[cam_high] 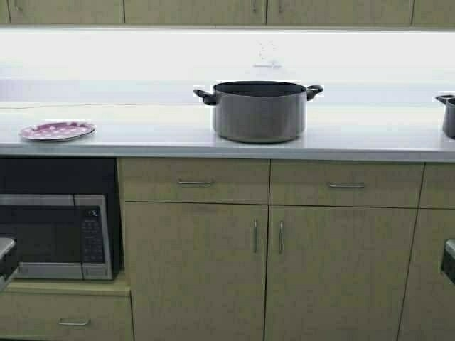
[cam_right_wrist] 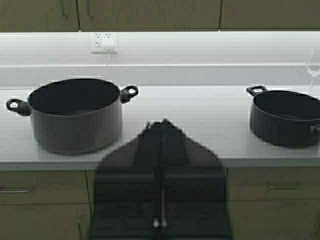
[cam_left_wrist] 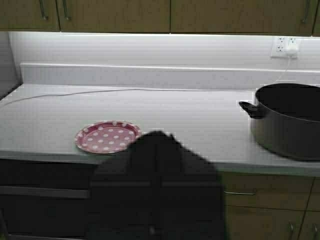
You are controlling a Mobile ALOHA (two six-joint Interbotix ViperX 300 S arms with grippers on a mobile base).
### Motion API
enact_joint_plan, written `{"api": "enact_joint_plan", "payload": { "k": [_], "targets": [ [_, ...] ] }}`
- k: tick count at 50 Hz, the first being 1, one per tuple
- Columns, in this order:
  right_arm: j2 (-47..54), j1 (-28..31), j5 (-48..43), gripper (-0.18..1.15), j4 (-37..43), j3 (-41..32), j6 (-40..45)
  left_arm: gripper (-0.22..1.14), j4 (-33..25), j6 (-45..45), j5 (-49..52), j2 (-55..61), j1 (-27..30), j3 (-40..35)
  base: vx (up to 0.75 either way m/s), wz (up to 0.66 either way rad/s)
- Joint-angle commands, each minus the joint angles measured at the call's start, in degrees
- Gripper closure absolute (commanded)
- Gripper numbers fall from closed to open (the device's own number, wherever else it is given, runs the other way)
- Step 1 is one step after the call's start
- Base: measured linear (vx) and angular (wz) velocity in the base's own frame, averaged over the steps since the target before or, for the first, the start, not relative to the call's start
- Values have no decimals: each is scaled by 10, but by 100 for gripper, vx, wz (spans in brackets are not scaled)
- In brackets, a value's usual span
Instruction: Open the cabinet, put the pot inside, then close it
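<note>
The pot [cam_high: 259, 110] is a wide dark grey stockpot with two black loop handles. It stands on the white countertop [cam_high: 156, 135] in the middle, and it also shows in the left wrist view [cam_left_wrist: 290, 120] and the right wrist view [cam_right_wrist: 75, 115]. The wall cabinet [cam_high: 195, 11] runs along the top edge, all doors closed, with slim silver handles [cam_high: 254, 6]. My left gripper [cam_left_wrist: 157, 134] is shut and empty, held low in front of the counter near the plate. My right gripper [cam_right_wrist: 163, 122] is shut and empty, in front of the counter to the right of the pot.
A red dotted plate [cam_high: 57, 131] lies on the counter at the left. A second smaller dark pot [cam_high: 448, 114] stands at the far right, with a wine glass [cam_right_wrist: 314, 67] behind it. Below are closed base cabinets [cam_high: 195, 270] and a microwave [cam_high: 53, 234].
</note>
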Motion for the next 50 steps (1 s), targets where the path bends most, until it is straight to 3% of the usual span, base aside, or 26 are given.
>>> {"api": "enact_joint_plan", "payload": {
  "k": [1, 5, 50],
  "targets": [
    [6, 5, 5, 93, 0, 4, 6, 92, 4, 4, -4, 15, -4, 4, 4, 4],
    [10, 4, 18, 88, 0, 0, 6, 85, 4, 0, -4, 18, -4, 4, 6, 5],
    [9, -6, 27, 91, -2, 1, 5, 89, 4, -33, -16, 31, -4, 4, 25, -3]
  ]
}}
